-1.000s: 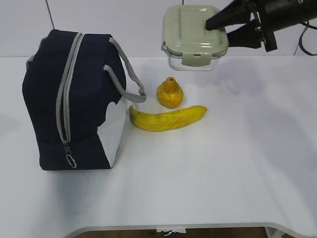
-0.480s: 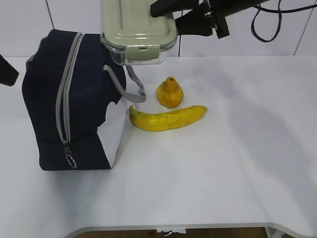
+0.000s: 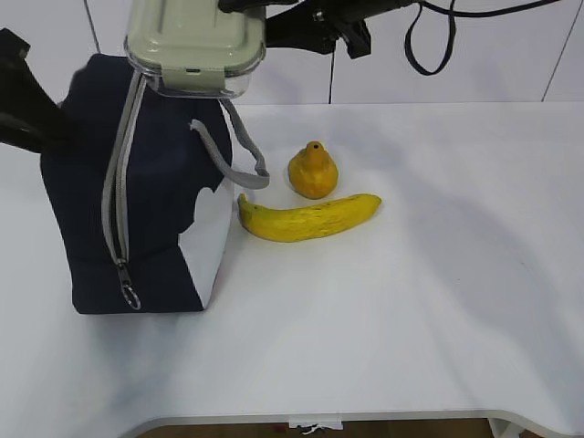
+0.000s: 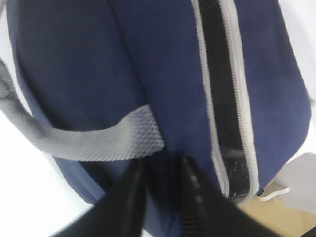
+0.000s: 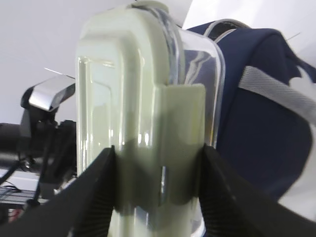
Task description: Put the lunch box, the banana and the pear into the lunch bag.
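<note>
Plainly, several items are only partly visible. In the exterior view the right arm's fingers (image 3: pixel 239 7) are cut off by the top edge, and the left arm (image 3: pixel 27 100) shows only as a dark shape at the left border beside the lunch bag (image 3: pixel 137 192). In the left wrist view the fingers (image 4: pixel 160 197) are blurred; the two dark tips stand close together against the navy fabric below a grey webbing handle (image 4: pixel 94 140), but whether they pinch the fabric cannot be told.

The lunch box (image 3: pixel 196 41) is held in the air directly over the top of the lunch bag, lid up, its long axis running left to right in the exterior view. The right wrist view shows the right arm's fingers (image 5: pixel 157 187) clamped on the lunch box (image 5: pixel 143 118), one on each side of the lid's latch.

The lunch bag stands upright on the white table (image 3: pixel 411 301), its grey zipper running over the top and down the front. In the left wrist view the zipper (image 4: pixel 222 98) stands parted, a dark interior visible between its two rows.

The pear (image 3: pixel 313 170) sits stub up just right of the bag's handle. The banana (image 3: pixel 308 218) lies just in front of it, long axis left to right, both ends curved slightly away from the camera.
</note>
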